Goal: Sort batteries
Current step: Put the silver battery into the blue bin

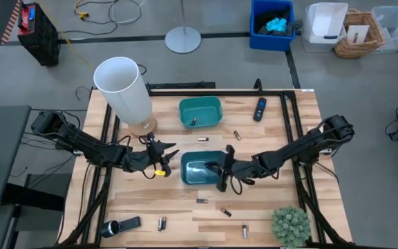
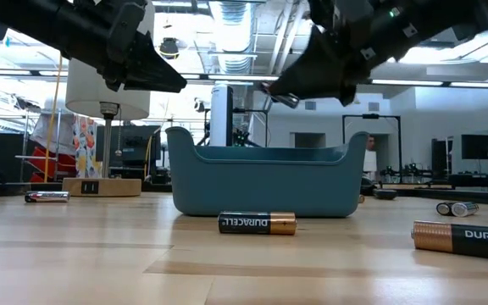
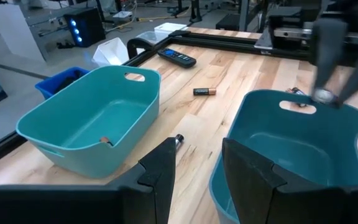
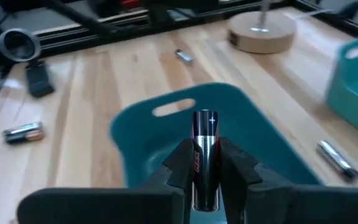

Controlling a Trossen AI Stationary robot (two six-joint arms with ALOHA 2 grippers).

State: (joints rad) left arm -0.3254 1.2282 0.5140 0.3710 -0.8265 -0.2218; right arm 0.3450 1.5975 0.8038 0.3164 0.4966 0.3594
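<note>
Right gripper clamps a dark battery upright above the near teal bin. Left gripper waits beside that bin, fingers apart, empty. Loose batteries lie scattered on the table.

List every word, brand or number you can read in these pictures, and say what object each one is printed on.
"DURACELL", printed upside down: on the battery lying in front of the teal bin.
"DURACE", cut off by the picture edge: on the battery at the right edge.
Red lettering on the battery in the right tool: too blurred to read.
Remote markings: too small.
</note>
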